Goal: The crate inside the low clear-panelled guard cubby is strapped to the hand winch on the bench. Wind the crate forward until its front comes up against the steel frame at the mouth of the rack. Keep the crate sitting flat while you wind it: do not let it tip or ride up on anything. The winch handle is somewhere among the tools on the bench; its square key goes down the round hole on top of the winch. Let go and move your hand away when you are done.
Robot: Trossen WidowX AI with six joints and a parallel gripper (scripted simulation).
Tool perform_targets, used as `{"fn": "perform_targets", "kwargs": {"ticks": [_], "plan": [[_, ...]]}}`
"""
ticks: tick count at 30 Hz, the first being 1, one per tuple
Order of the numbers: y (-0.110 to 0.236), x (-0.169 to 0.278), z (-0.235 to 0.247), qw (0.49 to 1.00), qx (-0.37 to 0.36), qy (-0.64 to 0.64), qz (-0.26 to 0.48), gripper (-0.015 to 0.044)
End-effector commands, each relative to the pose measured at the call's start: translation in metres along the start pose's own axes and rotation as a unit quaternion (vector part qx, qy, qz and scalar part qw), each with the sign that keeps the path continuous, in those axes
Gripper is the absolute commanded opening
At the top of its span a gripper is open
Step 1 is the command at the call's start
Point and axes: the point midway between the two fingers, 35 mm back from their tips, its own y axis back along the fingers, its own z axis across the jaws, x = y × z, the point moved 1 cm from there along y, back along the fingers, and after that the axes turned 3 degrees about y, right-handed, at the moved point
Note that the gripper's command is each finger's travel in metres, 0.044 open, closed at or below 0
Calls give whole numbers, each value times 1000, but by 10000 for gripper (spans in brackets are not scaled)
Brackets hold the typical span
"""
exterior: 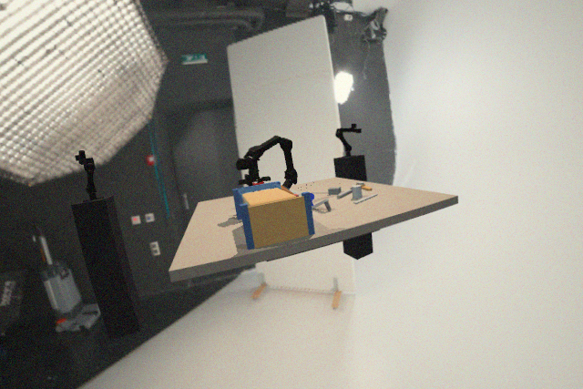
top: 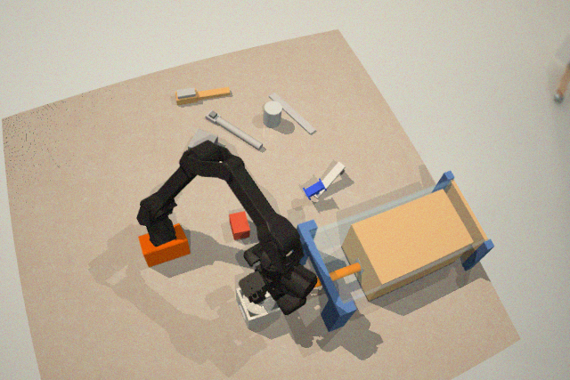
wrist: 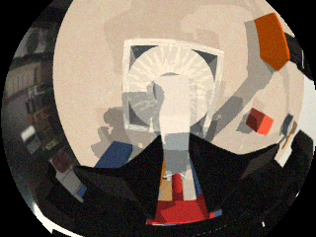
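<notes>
The tan crate (top: 410,233) (exterior: 275,222) sits flat inside the clear-panelled cubby, its front a short gap behind the blue frame (top: 321,270) at the mouth. An orange strap (top: 345,271) runs from the crate through the frame toward the white winch (top: 248,316) (wrist: 138,49). My gripper (top: 260,295) (wrist: 174,137) hangs right over the winch and is shut on the winch handle (wrist: 174,109). In the wrist view the handle's pale arm reaches from my fingers to the middle of the round drum. In the top view the arm hides the handle.
A red block (top: 239,223) (wrist: 259,120) lies left of the frame, and the orange arm base (top: 164,249) stands further left. At the back lie an orange-handled brush (top: 202,94), a grey rod (top: 234,130), a grey cylinder (top: 272,113), a flat bar (top: 292,113) and a blue-and-white tool (top: 323,181).
</notes>
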Motion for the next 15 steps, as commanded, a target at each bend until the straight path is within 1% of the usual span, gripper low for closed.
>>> {"fn": "perform_targets", "kwargs": {"ticks": [1, 15], "plan": [[-4, 0, -3, 999, 5, 43, 1, 0], [-3, -1, -6, 997, 7, 77, 2, 0]]}}
